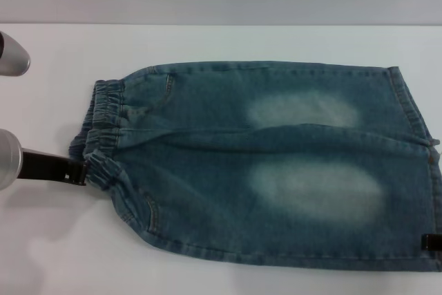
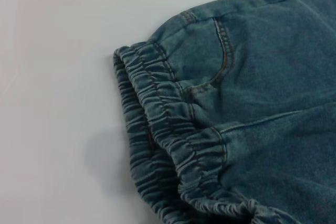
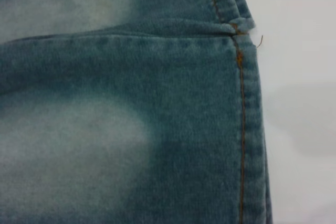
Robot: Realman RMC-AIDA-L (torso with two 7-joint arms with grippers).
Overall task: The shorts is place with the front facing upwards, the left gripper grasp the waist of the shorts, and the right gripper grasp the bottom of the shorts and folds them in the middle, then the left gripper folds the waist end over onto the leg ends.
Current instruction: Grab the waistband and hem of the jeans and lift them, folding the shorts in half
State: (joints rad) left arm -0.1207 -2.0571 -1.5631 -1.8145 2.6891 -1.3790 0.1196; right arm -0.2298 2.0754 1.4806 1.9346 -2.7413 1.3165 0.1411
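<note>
One pair of blue denim shorts (image 1: 262, 164) lies flat on a white table (image 1: 207, 43), the two legs side by side and each marked by a pale faded patch (image 1: 314, 188). Its puckered elastic waist (image 1: 103, 129) forms the narrower end of the shorts, toward the robot's left; the straight stitched leg hems (image 1: 414, 129) form the wider end, toward its right. Seen from the left wrist, the waist (image 2: 168, 145) shows as two ruffled layers beside a curved, orange-stitched pocket seam (image 2: 223, 61). Seen from the right wrist, a hem (image 3: 247, 129) with orange stitching lies flat against the table (image 3: 299, 103). The left gripper (image 1: 76, 170), a black claw on a silver cylindrical arm, touches the near corner of the waist; its jaws are together. At the near corner of the hems, a small dark piece (image 1: 431, 242) shows at the picture's edge, probably the right gripper; its jaws cannot be judged.
</note>
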